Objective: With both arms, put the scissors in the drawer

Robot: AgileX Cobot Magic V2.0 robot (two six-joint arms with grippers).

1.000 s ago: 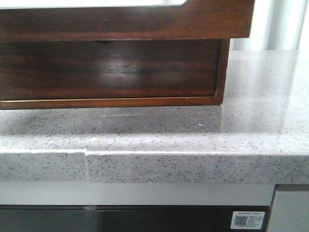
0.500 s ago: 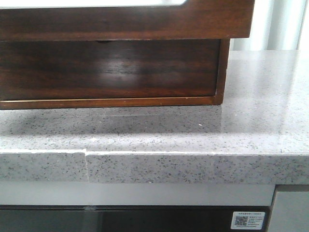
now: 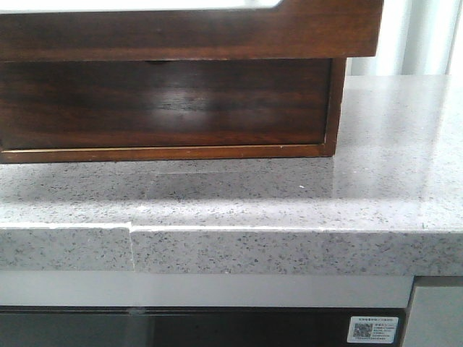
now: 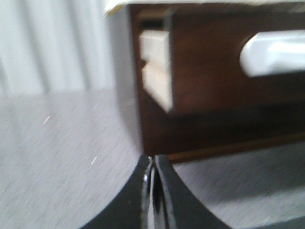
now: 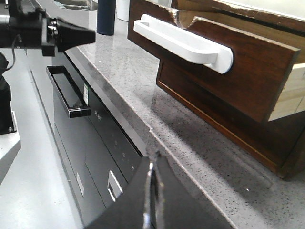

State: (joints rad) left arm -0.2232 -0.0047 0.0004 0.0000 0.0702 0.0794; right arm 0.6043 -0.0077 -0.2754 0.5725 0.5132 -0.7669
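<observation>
The scissors are not in any view. The drawer is the upper, wide, dark brown front, pulled out so that it overhangs the cabinet. It also shows in the left wrist view and the right wrist view, with a long white rounded-end grip and pale wood sides. My left gripper is shut and empty, low over the counter near the cabinet's front corner. My right gripper is shut and empty, out past the counter's front edge. Neither gripper shows in the front view.
The taller lower drawer front is closed under the open one. The grey speckled counter has a front edge with a seam. A black appliance front with a bar handle is below it. A dark bottle stands far along the counter.
</observation>
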